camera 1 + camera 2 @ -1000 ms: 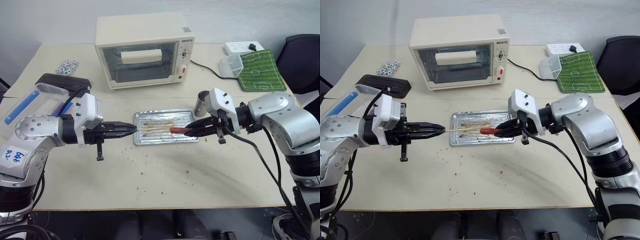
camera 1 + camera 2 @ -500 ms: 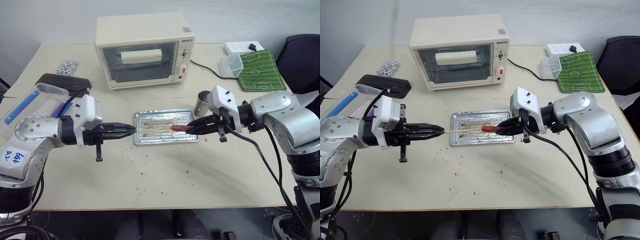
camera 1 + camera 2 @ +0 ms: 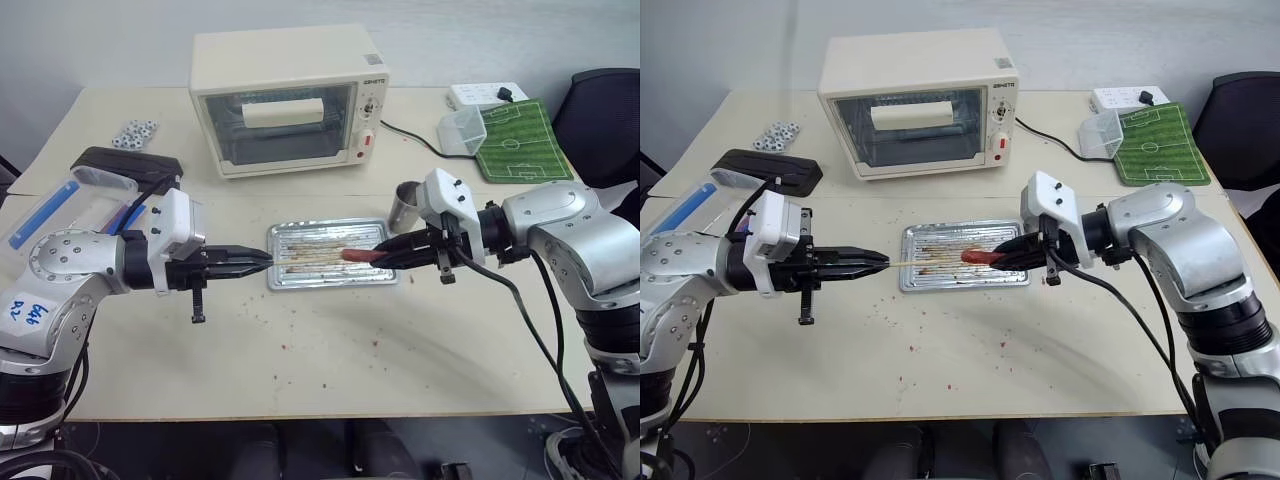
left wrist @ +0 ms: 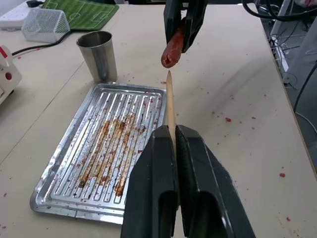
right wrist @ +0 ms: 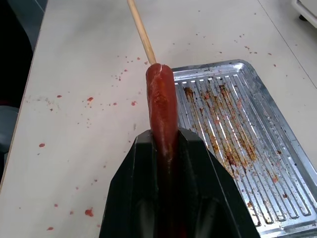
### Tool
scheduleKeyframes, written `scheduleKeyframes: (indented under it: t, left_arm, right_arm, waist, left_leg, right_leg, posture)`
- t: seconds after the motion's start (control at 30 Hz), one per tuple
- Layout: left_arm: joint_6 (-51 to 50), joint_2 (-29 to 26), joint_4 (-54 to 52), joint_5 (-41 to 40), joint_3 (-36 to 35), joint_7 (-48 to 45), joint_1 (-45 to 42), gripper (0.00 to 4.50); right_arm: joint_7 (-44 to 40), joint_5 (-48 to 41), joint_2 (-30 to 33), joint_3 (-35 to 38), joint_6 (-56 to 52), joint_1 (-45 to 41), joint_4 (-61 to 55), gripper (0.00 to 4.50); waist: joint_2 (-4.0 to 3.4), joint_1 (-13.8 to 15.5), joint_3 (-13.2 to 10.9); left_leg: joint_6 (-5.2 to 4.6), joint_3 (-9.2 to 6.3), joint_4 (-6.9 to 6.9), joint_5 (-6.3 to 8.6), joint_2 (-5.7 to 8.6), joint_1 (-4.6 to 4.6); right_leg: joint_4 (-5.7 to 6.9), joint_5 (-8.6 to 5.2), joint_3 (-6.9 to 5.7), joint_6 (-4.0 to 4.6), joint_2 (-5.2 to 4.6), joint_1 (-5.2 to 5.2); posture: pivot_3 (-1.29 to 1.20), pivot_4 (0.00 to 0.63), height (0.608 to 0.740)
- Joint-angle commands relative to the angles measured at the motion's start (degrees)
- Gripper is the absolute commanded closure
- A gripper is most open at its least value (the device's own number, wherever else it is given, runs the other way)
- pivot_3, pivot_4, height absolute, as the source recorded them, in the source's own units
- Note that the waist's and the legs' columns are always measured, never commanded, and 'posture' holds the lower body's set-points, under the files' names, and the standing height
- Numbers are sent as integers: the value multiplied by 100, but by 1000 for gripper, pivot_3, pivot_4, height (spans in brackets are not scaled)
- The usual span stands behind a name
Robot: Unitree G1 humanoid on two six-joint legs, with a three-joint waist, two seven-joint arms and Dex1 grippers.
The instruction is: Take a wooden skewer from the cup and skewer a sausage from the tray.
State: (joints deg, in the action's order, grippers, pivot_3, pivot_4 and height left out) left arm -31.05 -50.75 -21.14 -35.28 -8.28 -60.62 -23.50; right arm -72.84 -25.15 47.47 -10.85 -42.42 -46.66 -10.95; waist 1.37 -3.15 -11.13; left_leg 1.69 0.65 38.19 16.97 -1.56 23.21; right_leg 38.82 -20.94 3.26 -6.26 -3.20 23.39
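My left gripper (image 3: pixel 880 261) is shut on the wooden skewer (image 3: pixel 925 259), a thin pale stick held level and pointing right over the tray (image 3: pixel 330 284). My right gripper (image 3: pixel 998 257) is shut on the sausage (image 3: pixel 975 257), a short dark red cylinder held above the tray with its free end facing the skewer. In the wrist views the skewer (image 4: pixel 170 106) tip sits right at the sausage (image 5: pixel 161 109) end face; I cannot tell if it has entered. The steel cup (image 3: pixel 405 205) stands just behind the right gripper, beside the tray's right end.
A cream toaster oven (image 3: pixel 285 95) stands behind the tray. A clear plastic box with blue bars (image 3: pixel 60 205) and a black object (image 3: pixel 125 160) sit at the left. A clear tub (image 3: pixel 462 130), green pitch mat (image 3: pixel 520 140) and power strip (image 3: pixel 487 95) lie at the back right.
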Motion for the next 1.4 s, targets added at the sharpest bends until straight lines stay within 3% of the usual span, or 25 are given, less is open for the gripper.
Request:
scheduleKeyframes:
  t: [0.03, 1.4]
  left_arm:
    - [104, -118, -30, 50, -108, -29, -78, 4500]
    - [74, -101, -41, 80, -84, -56, -181, 4500]
  right_arm:
    - [-6, 44, 149, 184, 154, 3, 3, 4242]
    - [71, -36, 111, 170, 146, 150, -127, 4242]
  waist:
    - [0, -2, 0]
    - [0, 0, 0]
  left_leg:
    - [0, 0, 0, 0, 0, 0]
    - [0, 0, 1, 0, 0, 0]
  right_leg:
    - [0, 0, 0, 0, 0, 0]
    - [2, 0, 0, 0, 1, 0]
  posture:
    - [0, 150, 740]
    - [0, 150, 740]
